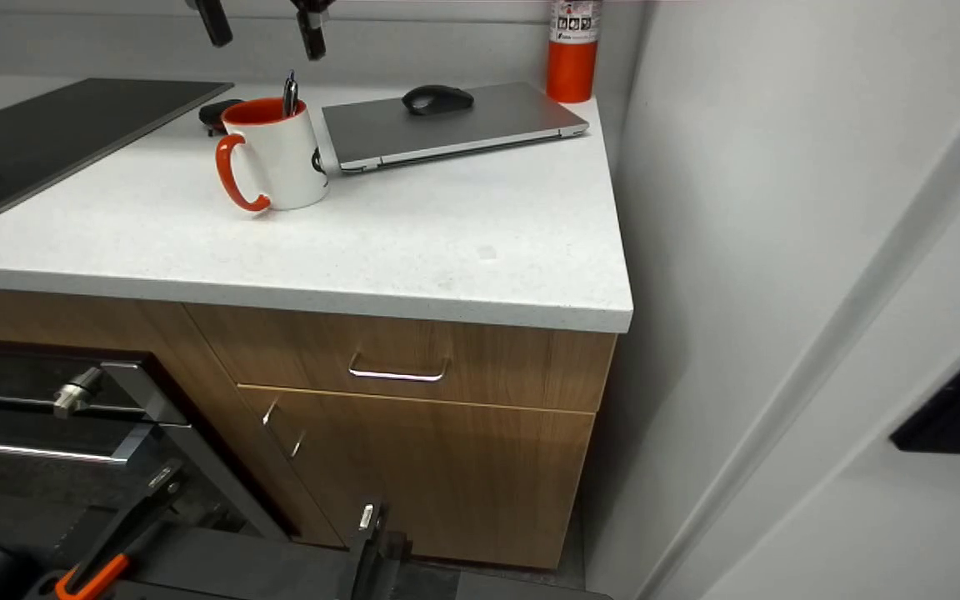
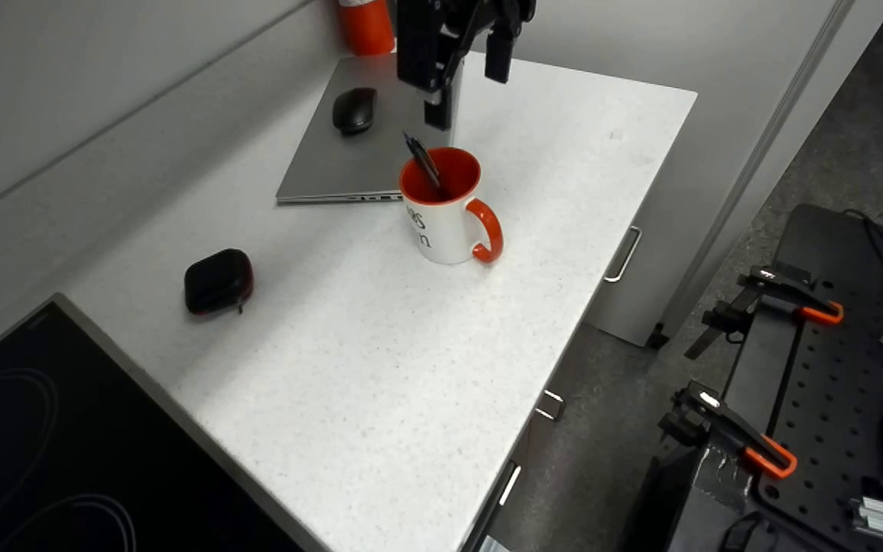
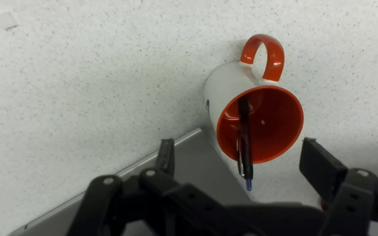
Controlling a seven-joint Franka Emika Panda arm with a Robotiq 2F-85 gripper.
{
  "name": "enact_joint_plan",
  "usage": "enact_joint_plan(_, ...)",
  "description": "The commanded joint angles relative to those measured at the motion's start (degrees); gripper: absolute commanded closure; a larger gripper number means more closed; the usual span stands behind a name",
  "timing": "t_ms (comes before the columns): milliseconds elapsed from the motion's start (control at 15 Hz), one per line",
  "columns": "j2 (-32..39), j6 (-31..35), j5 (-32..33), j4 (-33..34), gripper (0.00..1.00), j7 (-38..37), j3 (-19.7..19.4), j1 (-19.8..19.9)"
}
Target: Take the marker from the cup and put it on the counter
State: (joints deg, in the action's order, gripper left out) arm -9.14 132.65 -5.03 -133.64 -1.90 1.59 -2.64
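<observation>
The marker [image 1: 290,96] is a dark pen with a clip and a bluish tip, and it leans in the cup [image 1: 284,167]. Its top sticks out above the rim in both exterior views [image 2: 422,159]. The cup, a white mug with red handle, rim and inside, stands upright on the white counter [image 1: 447,242]; it also shows in an exterior view [image 2: 445,234]. My gripper [image 2: 467,96] is open and empty above the cup. In the wrist view, the marker [image 3: 245,141] lies between the spread fingers [image 3: 238,144], touching neither. The marker's lower end is inside the cup.
A closed grey laptop [image 1: 455,129] with a black mouse [image 1: 438,100] lies close beside the cup. A red canister [image 1: 572,71] stands at the back corner. A small black case [image 2: 218,282] and a black cooktop [image 2: 66,445] are on the cup's other side.
</observation>
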Motion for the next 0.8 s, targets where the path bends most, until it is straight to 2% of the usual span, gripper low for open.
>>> enact_joint_plan(0, 4.9, 5.0, -2.9, 1.8, 0.00, 1.8, 0.4, -0.8)
enact_joint_plan(533, 9.4, 13.3, -6.6, 2.1, 0.00, 5.9, 2.0, -1.5)
enact_joint_plan(600, 9.7, 14.1, -7.2, 2.1, 0.04, 6.8, 2.2, -1.5)
enact_joint_plan(667, 10.0, 14.7, -7.8, 2.2, 0.28, 7.6, 2.4, -1.5)
enact_joint_plan(733, 10.2, 15.3, -8.3, 2.2, 0.29, 8.1, 2.5, -1.4)
